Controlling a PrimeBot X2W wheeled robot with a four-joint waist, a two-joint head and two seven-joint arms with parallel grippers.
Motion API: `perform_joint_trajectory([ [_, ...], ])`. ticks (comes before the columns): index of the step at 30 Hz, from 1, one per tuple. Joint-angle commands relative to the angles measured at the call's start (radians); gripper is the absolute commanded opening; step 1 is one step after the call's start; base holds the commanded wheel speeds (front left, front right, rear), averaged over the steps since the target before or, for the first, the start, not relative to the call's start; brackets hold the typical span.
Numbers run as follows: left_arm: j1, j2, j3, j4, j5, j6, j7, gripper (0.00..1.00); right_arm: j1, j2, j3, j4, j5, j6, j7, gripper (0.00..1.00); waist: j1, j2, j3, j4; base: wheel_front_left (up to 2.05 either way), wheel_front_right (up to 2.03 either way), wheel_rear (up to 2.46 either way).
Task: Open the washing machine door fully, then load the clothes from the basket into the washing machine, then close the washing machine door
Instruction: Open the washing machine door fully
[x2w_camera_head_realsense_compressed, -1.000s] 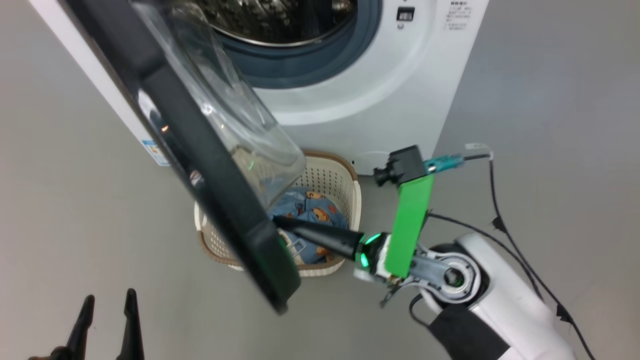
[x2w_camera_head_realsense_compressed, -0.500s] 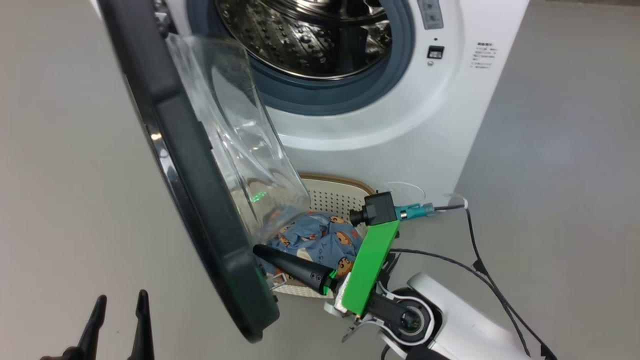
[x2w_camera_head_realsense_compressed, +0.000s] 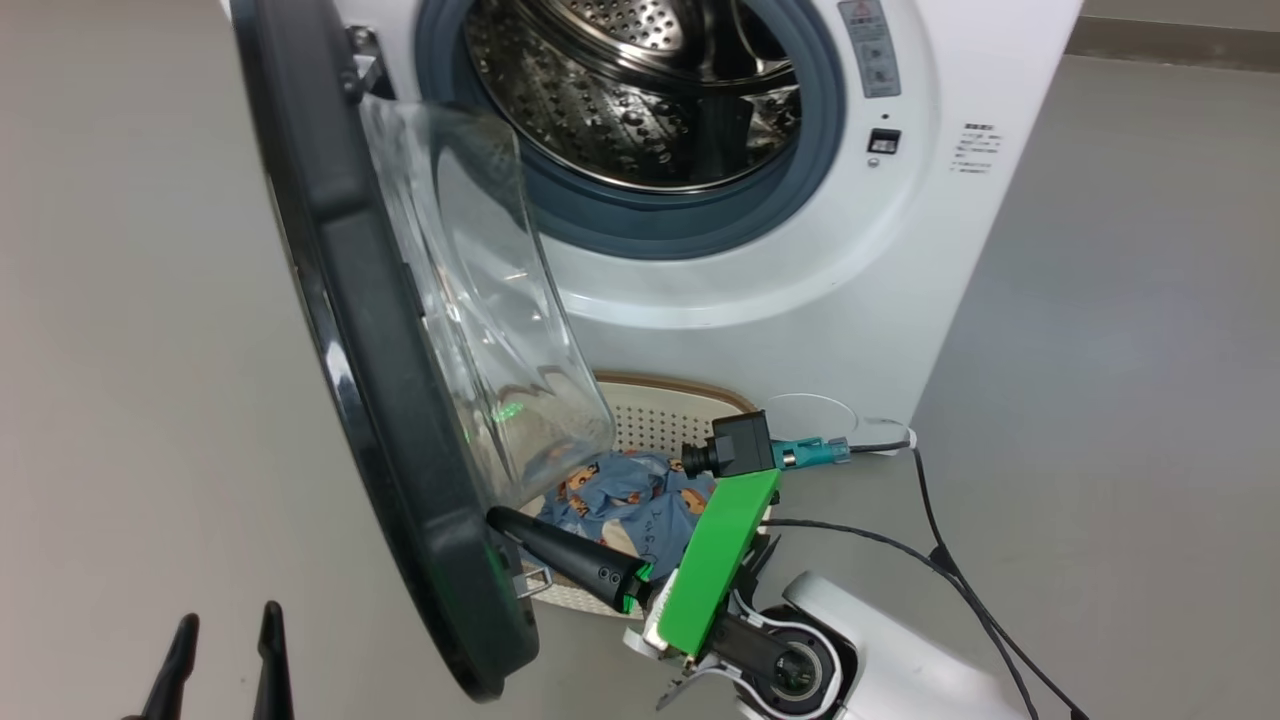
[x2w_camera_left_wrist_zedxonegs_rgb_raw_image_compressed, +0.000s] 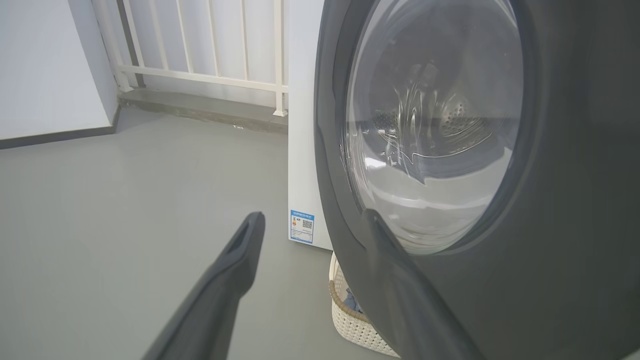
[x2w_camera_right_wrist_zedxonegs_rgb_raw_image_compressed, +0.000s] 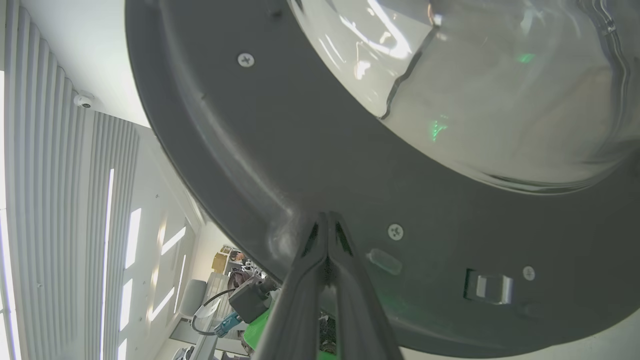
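From my seat the washing machine door (x2w_camera_head_realsense_compressed: 350, 300) stands swung out from the washing machine (x2w_camera_head_realsense_compressed: 760, 300), nearly edge-on to the head camera, with its hinge (x2w_camera_head_realsense_compressed: 362, 60) at the top and its clear glass bowl (x2w_camera_head_realsense_compressed: 480, 300) bulging toward the drum (x2w_camera_head_realsense_compressed: 640, 90), which I can see into through the grey-ringed opening. My right gripper (x2w_camera_head_realsense_compressed: 495, 518) has its two dark fingers pressed together with nothing between them, and the tip sits against the door's dark inner face near the lower edge. The right wrist camera shows that contact point just beside a screw (x2w_camera_right_wrist_zedxonegs_rgb_raw_image_compressed: 395, 231) and not far from the latch (x2w_camera_right_wrist_zedxonegs_rgb_raw_image_compressed: 487, 287). My left gripper (x2w_camera_head_realsense_compressed: 228, 615) is at the lower left on the door's outer side, fingers spread apart and holding nothing. In the left wrist view one finger overlaps the black rim, but I cannot tell whether it touches. The basket (x2w_camera_head_realsense_compressed: 650, 420) sits on the grey floor (x2w_camera_head_realsense_compressed: 120, 400) right in front of the machine, below the opening and partly hidden behind the door — the clothes (x2w_camera_head_realsense_compressed: 620, 500) lie bunched inside it, just behind my right fingers. A blue label sticker (x2w_camera_left_wrist_zedxonegs_rgb_raw_image_compressed: 302, 226) shows low on the machine's front panel, and a black cable (x2w_camera_head_realsense_compressed: 940, 560) trails across the floor by my right arm.
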Motion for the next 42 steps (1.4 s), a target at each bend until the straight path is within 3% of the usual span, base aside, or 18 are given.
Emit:
perform_joint_trajectory([
  [1,-0.013,0.013,0.044,-0.027,0.004,-0.002,-0.006,1.0,-0.024,0.034,0.003,-0.033,-0.027,0.002,-0.021,0.0,0.0001,0.0,-0.003,-0.019,0.0,0.0,0.0],
  [5,-0.012,0.013,0.056,-0.028,0.004,-0.007,-0.006,1.0,-0.027,0.034,0.004,-0.039,-0.095,0.002,-0.055,0.01,0.0001,0.0,-0.005,-0.039,0.0,0.0,0.0],
  [8,-0.015,0.013,0.073,-0.027,0.003,-0.012,-0.006,1.0,-0.032,0.014,0.018,-0.053,-0.188,0.002,-0.104,1.0,0.0001,0.0,-0.005,-0.057,0.0,0.0,0.0],
  [16,-0.004,0.013,0.096,-0.022,0.009,-0.005,-0.006,1.0,-0.052,-0.135,0.138,-0.063,-0.423,0.002,-0.375,1.0,0.0001,0.0,-0.022,-0.101,0.0,0.0,0.0],
  [20,0.012,0.013,0.111,-0.023,0.011,-0.001,-0.006,1.0,-0.041,-0.201,0.141,-0.009,-0.547,0.002,-0.434,1.0,0.0001,0.0,-0.041,-0.129,0.0,0.0,0.0],
  [27,0.042,0.013,0.137,-0.033,-0.001,0.001,-0.006,1.0,0.129,-0.214,-0.192,-0.042,-0.867,0.002,-0.436,1.0,0.0001,0.0,-0.054,-0.191,0.0,0.0,0.0],
  [31,0.053,0.013,0.146,-0.038,-0.008,0.006,-0.006,1.0,0.27,-0.186,-0.42,-0.101,-1.088,0.002,-0.436,1.0,0.0001,0.0,-0.055,-0.223,0.0,0.0,0.0],
  [37,0.066,0.013,0.153,-0.035,-0.007,0.004,-0.006,1.0,0.45,-0.135,-0.635,-0.178,-1.295,0.002,-0.436,1.0,0.0001,0.0,-0.067,-0.238,0.0,0.0,0.0],
  [42,0.089,0.013,0.162,-0.038,-0.006,-0.001,-0.006,1.0,0.562,-0.097,-0.743,-0.22,-1.421,0.002,-0.436,1.0,0.0001,0.0,-0.081,-0.248,0.0,0.0,0.0],
])
